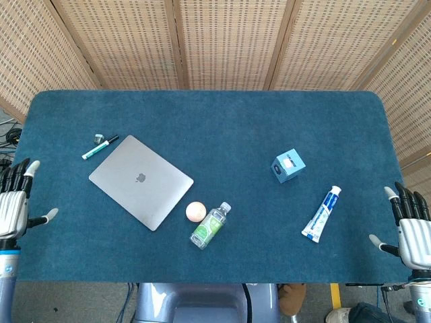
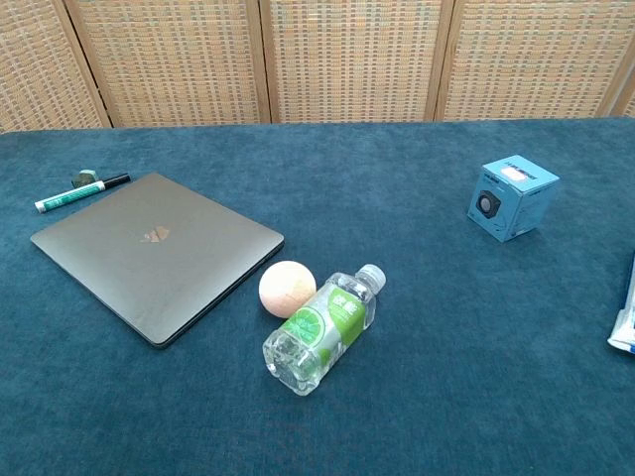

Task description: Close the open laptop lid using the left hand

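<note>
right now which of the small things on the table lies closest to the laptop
The green marker, lying just off the closed laptop's far left corner. The ball sits slightly farther off; bottle, box and tube farther still.

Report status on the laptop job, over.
Left hand open, off the table's left edge; right hand open at the right edge. Laptop lid shut flat. Pen and ball beside it, nothing on it.

A matt metal laptop [image 1: 141, 181] is seen on napped blue cloth covering the table [image 1: 222, 128], beside a clear glossy plastic bottle [image 1: 210, 226].
</note>
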### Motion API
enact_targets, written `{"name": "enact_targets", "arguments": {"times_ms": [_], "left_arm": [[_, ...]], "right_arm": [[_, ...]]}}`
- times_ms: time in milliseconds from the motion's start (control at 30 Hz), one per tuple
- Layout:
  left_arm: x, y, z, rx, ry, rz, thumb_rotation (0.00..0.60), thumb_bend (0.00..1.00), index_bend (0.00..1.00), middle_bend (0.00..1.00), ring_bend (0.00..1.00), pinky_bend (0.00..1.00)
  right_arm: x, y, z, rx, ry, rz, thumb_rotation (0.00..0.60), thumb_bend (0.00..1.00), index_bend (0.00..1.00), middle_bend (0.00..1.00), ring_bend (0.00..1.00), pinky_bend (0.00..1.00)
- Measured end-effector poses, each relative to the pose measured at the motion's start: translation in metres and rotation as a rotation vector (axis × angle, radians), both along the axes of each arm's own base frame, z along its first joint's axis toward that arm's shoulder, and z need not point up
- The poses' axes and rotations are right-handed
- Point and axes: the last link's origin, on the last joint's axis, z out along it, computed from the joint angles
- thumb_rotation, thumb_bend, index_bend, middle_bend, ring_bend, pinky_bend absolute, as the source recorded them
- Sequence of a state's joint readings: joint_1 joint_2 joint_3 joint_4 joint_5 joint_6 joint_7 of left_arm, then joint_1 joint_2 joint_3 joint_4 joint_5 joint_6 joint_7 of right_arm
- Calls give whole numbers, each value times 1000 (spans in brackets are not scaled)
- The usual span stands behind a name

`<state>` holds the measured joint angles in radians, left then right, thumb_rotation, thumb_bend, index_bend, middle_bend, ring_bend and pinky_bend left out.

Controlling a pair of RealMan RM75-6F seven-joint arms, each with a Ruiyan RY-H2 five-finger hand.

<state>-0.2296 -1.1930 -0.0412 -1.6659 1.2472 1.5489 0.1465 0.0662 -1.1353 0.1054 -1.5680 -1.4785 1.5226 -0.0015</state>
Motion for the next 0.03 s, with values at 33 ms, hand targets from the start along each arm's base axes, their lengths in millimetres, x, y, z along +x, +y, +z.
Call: {"name": "enact_targets", "arguments": {"times_ms": [33], "left_arm": [[-2, -6, 0, 3, -2, 10, 600, 0, 0, 0, 0, 0]], "right_arm": [[0, 0, -1, -1, 4, 3, 600, 0, 0, 0, 0, 0]]}}
